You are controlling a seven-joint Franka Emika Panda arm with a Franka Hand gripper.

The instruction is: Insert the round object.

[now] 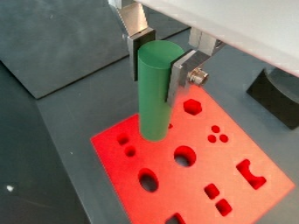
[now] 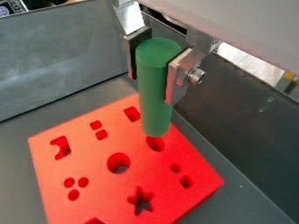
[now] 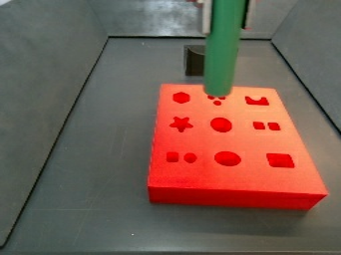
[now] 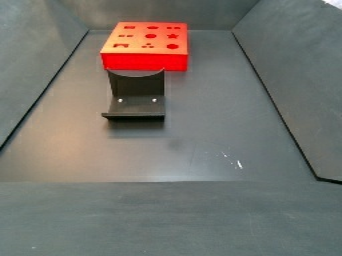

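My gripper [image 1: 159,73] is shut on the round object, a long green cylinder [image 1: 156,92], near its upper end, and holds it upright; both wrist views show this [image 2: 156,87]. The silver fingers [image 1: 183,75] press it from both sides. The cylinder's lower end hangs over the back part of the red board [image 1: 128,179], well above its top face. In a side view the cylinder [image 3: 224,50] stands over the board [image 3: 233,184], with the gripper's fingertips showing at the top edge. A round hole [image 3: 221,125] lies just in front of its tip.
The board has several other cut-outs: a star [image 3: 181,125], a hexagon [image 3: 181,97], squares and an oval [image 3: 228,157]. The dark fixture [image 4: 134,100] stands on the floor beside the board [image 4: 147,60], and shows behind it in a side view [image 3: 194,60]. Grey walls enclose the floor.
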